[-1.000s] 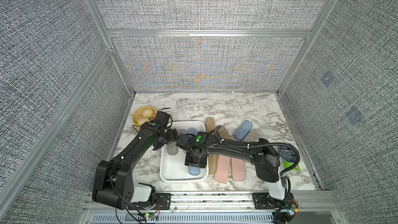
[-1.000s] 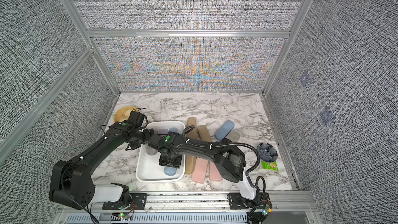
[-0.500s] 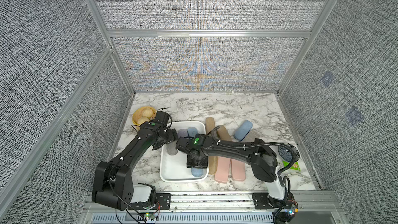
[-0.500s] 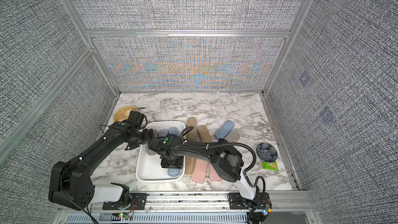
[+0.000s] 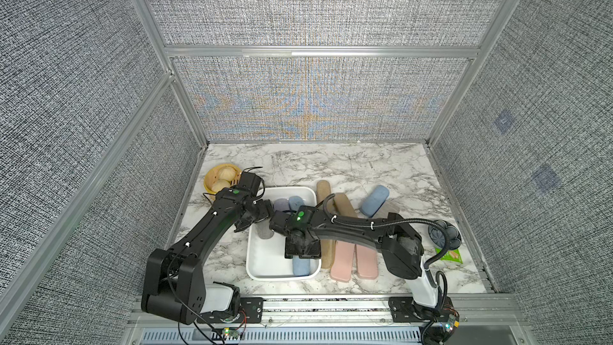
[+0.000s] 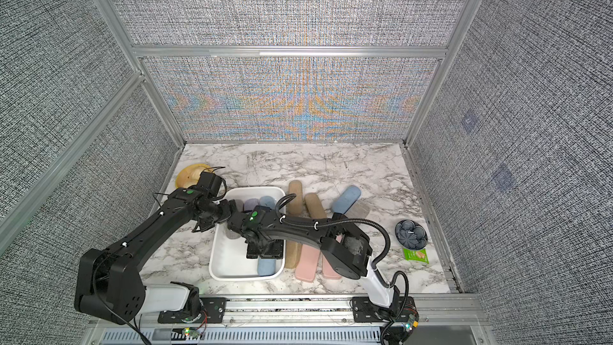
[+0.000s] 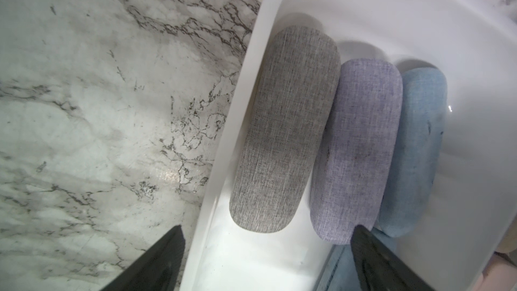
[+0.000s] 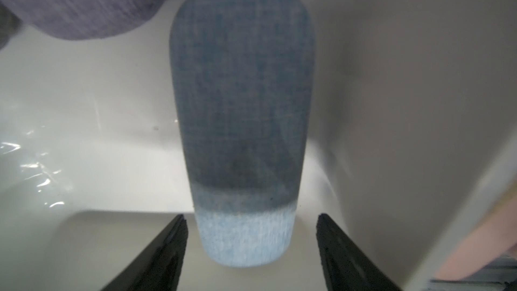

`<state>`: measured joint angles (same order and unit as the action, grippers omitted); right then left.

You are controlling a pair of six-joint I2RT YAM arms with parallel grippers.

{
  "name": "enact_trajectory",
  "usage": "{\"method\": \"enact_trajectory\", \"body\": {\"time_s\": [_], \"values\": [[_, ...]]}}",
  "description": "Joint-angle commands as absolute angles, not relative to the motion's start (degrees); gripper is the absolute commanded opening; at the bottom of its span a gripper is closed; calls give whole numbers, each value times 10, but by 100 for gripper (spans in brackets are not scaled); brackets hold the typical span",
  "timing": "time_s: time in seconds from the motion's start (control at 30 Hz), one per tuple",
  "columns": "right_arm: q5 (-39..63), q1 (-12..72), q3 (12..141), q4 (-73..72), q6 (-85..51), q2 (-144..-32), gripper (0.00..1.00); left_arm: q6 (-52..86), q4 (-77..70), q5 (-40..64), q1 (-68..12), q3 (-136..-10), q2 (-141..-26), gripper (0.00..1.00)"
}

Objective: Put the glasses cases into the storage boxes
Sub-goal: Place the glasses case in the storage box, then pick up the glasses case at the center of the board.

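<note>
Right gripper: fingers are standing spread, one on each side of the blue case. A gap is showing on both sides, so they are gripping nothing. That case is lying flat in the white tray, along its right wall toward the near right corner.

Left gripper: fingers are spread wide and empty, straddling the tray's left wall. One is hanging over the marble tabletop, the other over the tray floor.

The tray is sitting near the tabletop's front edge, left of centre. At its far end three cases are lying side by side, touching: grey case, lilac case, far blue case. So four are in.

At least six are waiting on the tabletop to the right of the tray:
- two tan cases just beside its right wall
- a loose blue case with a pale grey case beside it
- two pink cases toward the front edge

Less than half done, I judge.

In the way: the right arm is lying across the tan and pink cases, hiding parts of them, and whether another case is lying under it I cannot tell. Both grippers are crowding over the tray. Bare floor is showing in its near left part.

The bun basket is sitting by the left edge, beyond the tray's far left corner. The dark bowl and green packet are lying near the right edge, well apart from the tray.
</note>
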<state>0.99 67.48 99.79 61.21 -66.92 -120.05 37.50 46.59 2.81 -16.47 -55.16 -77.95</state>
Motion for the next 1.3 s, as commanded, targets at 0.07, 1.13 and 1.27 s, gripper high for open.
{"method": "enact_trajectory", "body": {"time_s": [0.07, 1.13, 1.27], "values": [[-15, 678, 1006, 643, -665, -1168, 75, 363, 478, 23, -164, -557, -779, 92], [-230, 544, 720, 787, -721, -670, 77, 343, 592, -21, -389, -1152, -1199, 86], [-226, 542, 681, 788, -730, -637, 77, 345, 643, -39, -399, -1277, -1298, 87]]}}
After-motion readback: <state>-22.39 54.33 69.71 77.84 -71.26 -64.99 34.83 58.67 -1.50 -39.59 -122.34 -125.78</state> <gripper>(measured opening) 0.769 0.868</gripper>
